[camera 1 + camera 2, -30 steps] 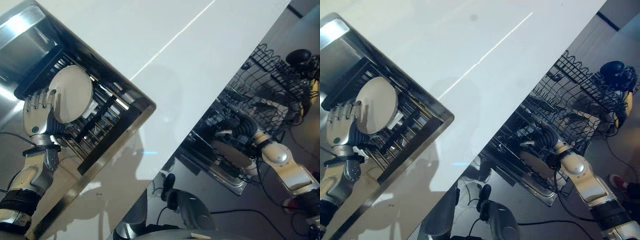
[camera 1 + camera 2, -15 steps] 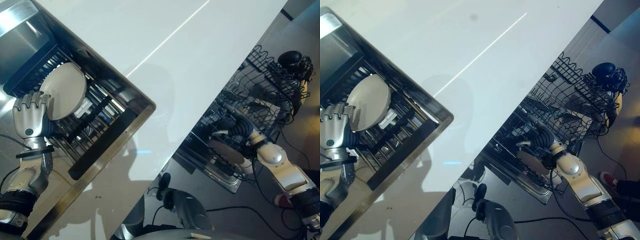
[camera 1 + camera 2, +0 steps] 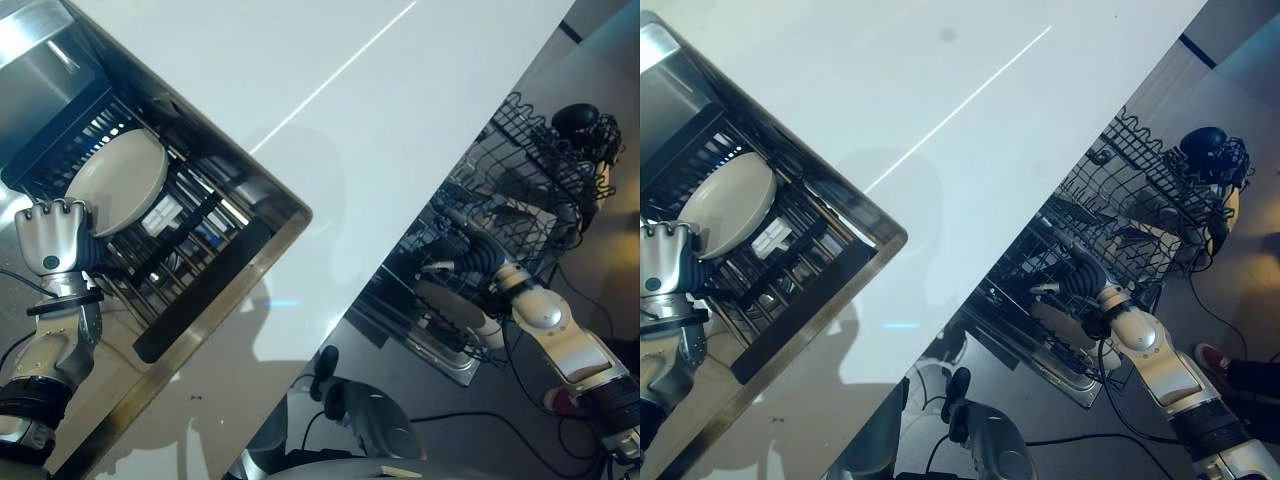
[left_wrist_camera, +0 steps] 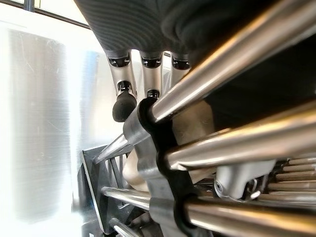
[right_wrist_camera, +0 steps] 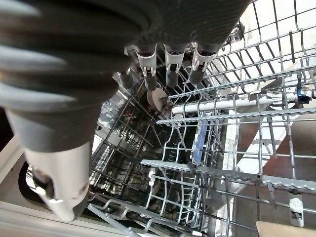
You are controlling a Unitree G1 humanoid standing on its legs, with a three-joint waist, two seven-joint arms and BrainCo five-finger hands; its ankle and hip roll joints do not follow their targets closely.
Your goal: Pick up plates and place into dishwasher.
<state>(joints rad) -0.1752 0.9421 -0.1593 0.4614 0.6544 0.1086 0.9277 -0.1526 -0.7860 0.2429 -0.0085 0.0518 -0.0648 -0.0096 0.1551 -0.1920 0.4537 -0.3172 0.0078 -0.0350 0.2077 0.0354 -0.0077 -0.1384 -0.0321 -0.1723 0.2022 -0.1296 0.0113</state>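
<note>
Bright overhead light is washing the white counter (image 3: 300, 90), and a thin glare streak is crossing it. A soft shadow is falling toward the sink rim (image 3: 250, 260). The floor side is sitting dimmer — the left wrist view's near rods (image 4: 222, 148) are blurring.

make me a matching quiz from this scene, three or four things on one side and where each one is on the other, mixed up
Things:
1. plate
2. left hand
3. right hand
4. white countertop

Places:
A. reaching into the dishwasher's wire rack
B. between the sink and the dishwasher
C. at the plate's edge, beside the sink rack
D. leaning in the sink rack

Pairs: 1-D, 2-C, 3-A, 4-B
</note>
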